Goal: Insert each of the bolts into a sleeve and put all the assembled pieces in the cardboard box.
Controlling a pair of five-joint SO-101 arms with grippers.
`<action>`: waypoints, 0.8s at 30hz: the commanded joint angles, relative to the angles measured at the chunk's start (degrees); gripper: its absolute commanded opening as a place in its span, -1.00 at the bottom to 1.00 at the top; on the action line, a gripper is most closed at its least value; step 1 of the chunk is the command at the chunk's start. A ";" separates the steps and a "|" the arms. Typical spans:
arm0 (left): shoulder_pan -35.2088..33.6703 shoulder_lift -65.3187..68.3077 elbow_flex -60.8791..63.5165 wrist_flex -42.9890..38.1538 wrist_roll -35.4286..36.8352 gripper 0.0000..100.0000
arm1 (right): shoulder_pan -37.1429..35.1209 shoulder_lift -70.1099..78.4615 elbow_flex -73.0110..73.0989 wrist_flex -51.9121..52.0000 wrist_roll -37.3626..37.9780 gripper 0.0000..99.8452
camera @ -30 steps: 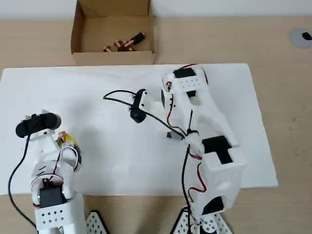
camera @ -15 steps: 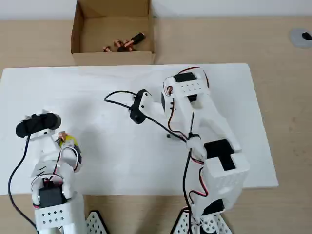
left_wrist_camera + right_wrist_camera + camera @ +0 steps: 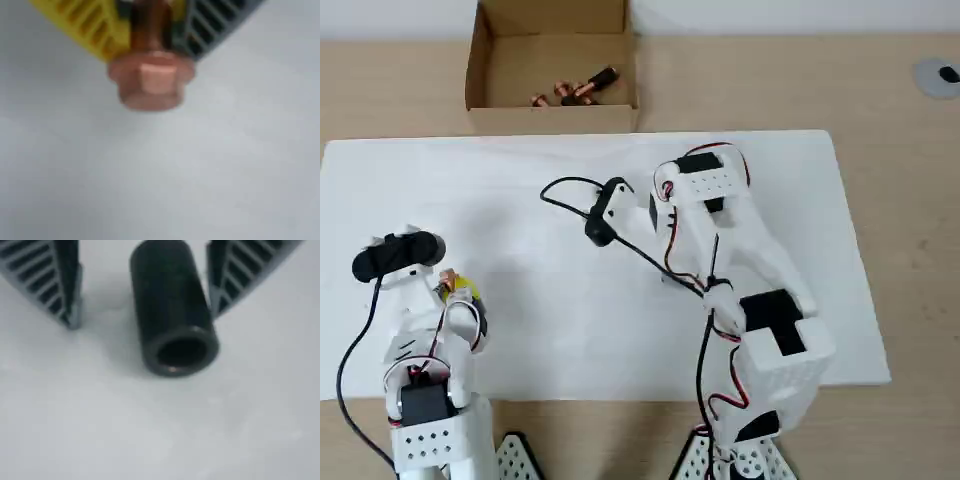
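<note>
Bolt (image 3: 151,84) in left gripper (image 3: 152,42)

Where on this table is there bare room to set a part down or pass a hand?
Bare: the white mat between the left arm and the right arm, and its stretch between the cardboard box and the left arm. Also the wooden table right of the box. Crowded: around the right claw, open astride the sleeve.

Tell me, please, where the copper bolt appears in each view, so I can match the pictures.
High view: the copper bolt sits in the left hand, over the white sheet.
Left wrist view: the copper bolt is clamped, its head towards the camera.
Right wrist view: a black sleeve lies here instead.
Shared landmark: the white sheet.
</note>
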 commanded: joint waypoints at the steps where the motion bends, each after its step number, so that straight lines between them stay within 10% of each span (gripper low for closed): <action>1: -0.97 -0.40 -0.26 -0.79 0.00 -0.99 | 2.68 3.12 6.81 -5.63 -0.97 -0.53; 24: -0.97 -0.40 -0.26 -0.97 0.00 -0.99 | 2.95 3.12 2.42 -5.36 -12.22 -0.98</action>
